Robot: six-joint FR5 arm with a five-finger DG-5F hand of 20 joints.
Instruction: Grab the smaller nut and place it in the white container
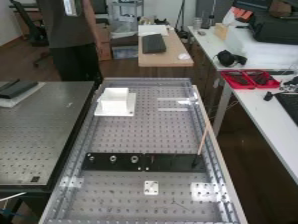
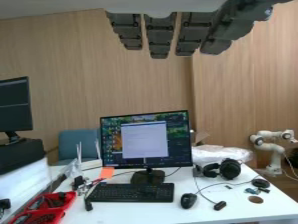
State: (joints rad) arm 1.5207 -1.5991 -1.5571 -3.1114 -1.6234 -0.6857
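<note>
Fingers (image 2: 159, 36) hang straight and released, well apart from the smaller nut (image 1: 91, 158).

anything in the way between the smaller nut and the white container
Nothing visible stands between the smaller nut and the white container. The larger nut and bearing stand beside it on the black bar, off that path.

The fingers (image 2: 159, 35) are dark grey and blocky.
</note>
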